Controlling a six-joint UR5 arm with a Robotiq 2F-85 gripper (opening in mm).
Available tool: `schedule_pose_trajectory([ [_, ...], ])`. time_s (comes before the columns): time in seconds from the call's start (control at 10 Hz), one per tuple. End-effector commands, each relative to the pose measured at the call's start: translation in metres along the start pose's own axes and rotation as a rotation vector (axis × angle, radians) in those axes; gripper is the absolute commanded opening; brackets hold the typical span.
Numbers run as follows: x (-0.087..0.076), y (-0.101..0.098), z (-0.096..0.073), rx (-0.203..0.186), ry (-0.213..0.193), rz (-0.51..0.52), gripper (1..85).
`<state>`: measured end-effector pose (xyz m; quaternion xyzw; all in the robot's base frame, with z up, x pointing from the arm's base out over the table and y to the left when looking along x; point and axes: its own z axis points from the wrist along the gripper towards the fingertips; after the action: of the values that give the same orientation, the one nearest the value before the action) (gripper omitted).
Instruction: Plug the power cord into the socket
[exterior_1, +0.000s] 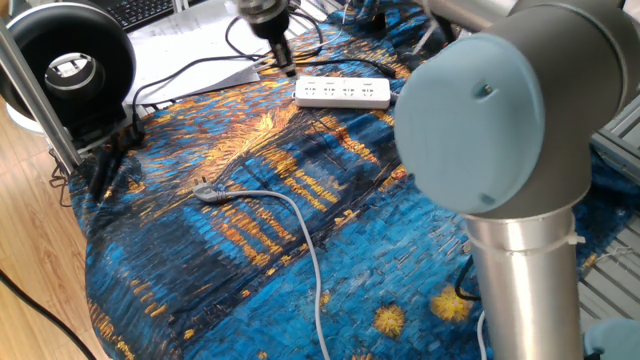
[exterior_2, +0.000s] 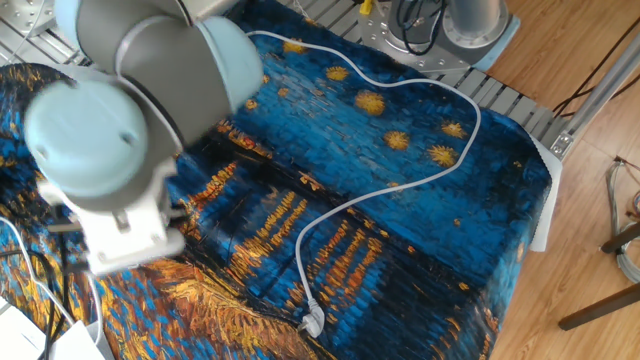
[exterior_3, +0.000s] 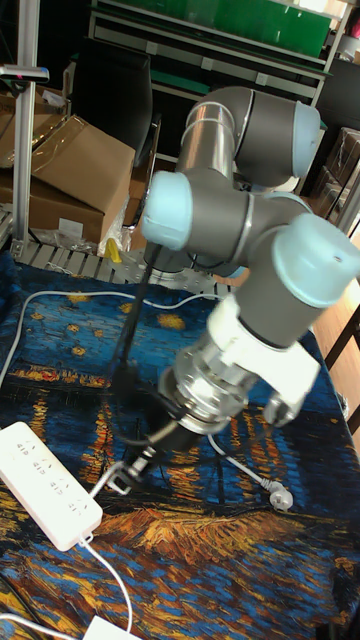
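Claw hovers just beside the power strip, jaw state unclear, power cord plug lying well apart on the counter.

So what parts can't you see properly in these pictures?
- Gripper: small and dark in one fixed view; jaws open or shut is unclear. In the other fixed view the arm hides it.
- Socket: in the other fixed view only a corner shows, cut off by the edge.
- Grey cable: its far end leaves the bottom edge.
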<state>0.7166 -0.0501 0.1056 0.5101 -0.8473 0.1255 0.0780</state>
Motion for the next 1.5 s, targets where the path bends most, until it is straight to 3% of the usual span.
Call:
schedule_pose_trajectory([
  [0.0, 0.034, -0.005, 0.011, -0.007, -0.034, -0.01, 1.3],
  [0.2, 0.035, -0.002, 0.014, -0.011, -0.056, -0.014, 1.3],
  [0.5, 0.034, -0.013, 0.029, 0.029, -0.103, -0.035, 1.3],
  [0.6, 0.025, -0.009, 0.029, 0.013, -0.132, -0.028, 1.3],
  [0.7, 0.002, -0.004, 0.022, -0.011, -0.178, 0.015, 1.3],
  [0.8, -0.013, -0.011, 0.021, 0.009, -0.202, 0.039, 1.3],
  [1.2, -0.011, -0.026, 0.035, 0.023, -0.214, 0.065, 1.3],
  [1.4, -0.004, -0.024, 0.036, 0.02, -0.187, 0.048, 1.3],
])
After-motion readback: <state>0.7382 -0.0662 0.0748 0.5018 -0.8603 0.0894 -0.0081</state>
